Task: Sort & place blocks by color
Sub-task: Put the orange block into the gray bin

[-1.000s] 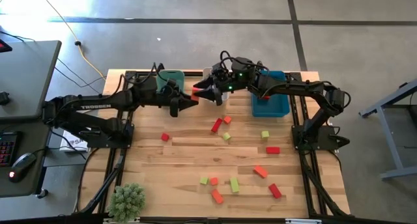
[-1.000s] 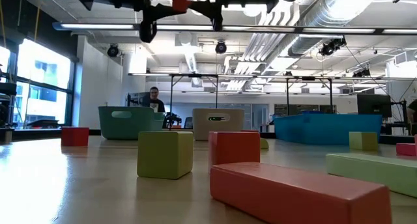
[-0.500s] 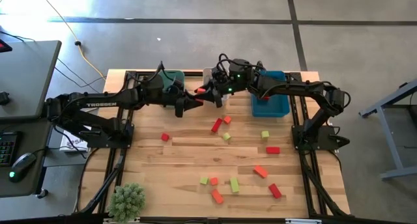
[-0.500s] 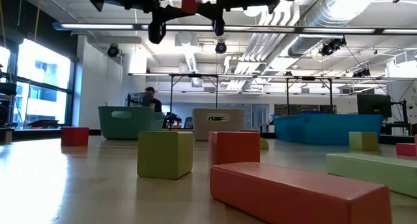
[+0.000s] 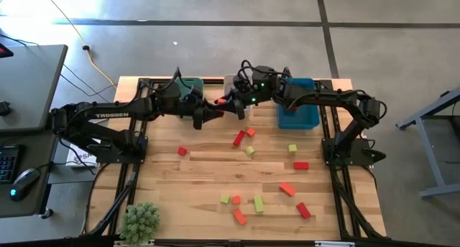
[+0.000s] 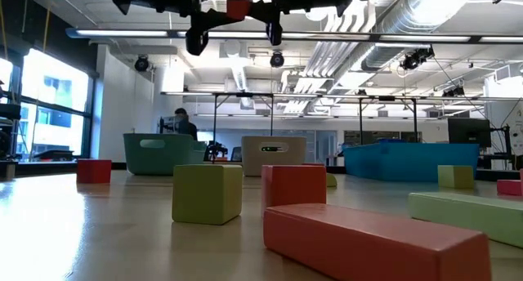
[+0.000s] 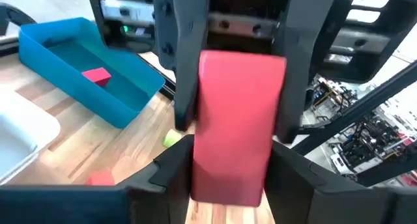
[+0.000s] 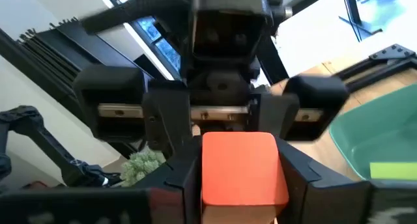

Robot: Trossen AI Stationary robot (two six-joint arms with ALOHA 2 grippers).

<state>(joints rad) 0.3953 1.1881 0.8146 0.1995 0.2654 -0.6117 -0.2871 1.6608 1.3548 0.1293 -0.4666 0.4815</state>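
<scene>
Mid-air handover of a red block (image 7: pixel 238 120) during colour sorting. The block hangs above the table, a short way from the blue bin (image 5: pixel 316 118) on that bin's left-arm side, with the two arms meeting nose to nose over it. The right gripper (image 5: pixel 231 107), reaching across from above the blue bin, has its two fingers pressed against opposite faces of the block and so has hold of it. The left gripper (image 5: pixel 208 112) lies farther from the blue bin, at the block's other end and closely flanking it; whether it grips or has let go cannot be told. The step in hand is judged to be the passing of the block from one arm to the other. The blue bin already holds one red piece (image 7: pixel 96 75), which suggests it as the destination. The next move would call for the left gripper to release cleanly and draw straight back, so that the block is not twisted out of the other's grip. The remaining blocks (image 5: pixel 259 202) lie scattered on the table, well apart from the blue bin.
</scene>
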